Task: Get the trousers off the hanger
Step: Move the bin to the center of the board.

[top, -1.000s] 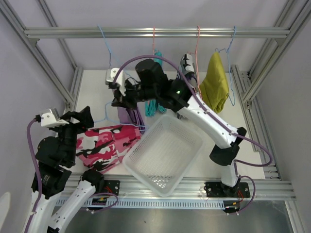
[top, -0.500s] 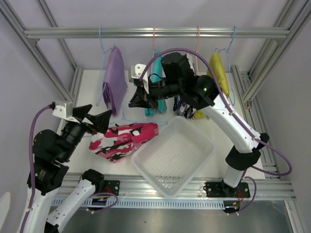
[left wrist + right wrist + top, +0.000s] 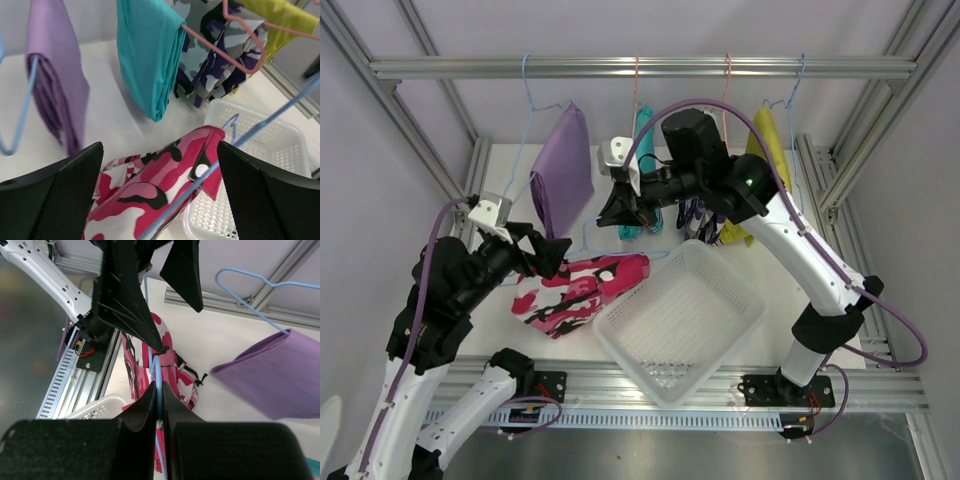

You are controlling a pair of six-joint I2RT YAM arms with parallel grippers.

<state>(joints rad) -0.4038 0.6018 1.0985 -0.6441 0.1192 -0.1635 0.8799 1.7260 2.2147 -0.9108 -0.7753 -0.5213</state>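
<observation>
my left claw (image 3: 159, 165) is spread wide with a blue wire between its fingers, hanging just above the pink camo trousers (image 3: 575, 292). that pair lies crumpled on the table (image 3: 505, 165) at about 9 o'clock from the basket (image 3: 730, 275), one end up against its rim. my right claw (image 3: 618, 212) is pinched tight on the thin wire of a blue hanger (image 3: 156, 371). the right arm reaches over the basket toward 11 o'clock to get there. from the left wrist i see that wire slanting across above the pink pair, hook end near the basket, and i can't tell whether it touches the cloth. the other four pairs hang from the rail (image 3: 470, 68) up at 12 o'clock. the lilac trousers (image 3: 567, 165) are folded over their own blue hanger toward 11, with the teal trousers (image 3: 150, 55) next along. beside those at 3 o'clock are the purple camo trousers (image 3: 215, 65), mostly hidden behind my right arm in the top view. the mustard trousers (image 3: 767, 150) hang out toward 1 o'clock. in the right wrist view the left claw's two black fingers sit just beyond the held wire, one on each side of it.
</observation>
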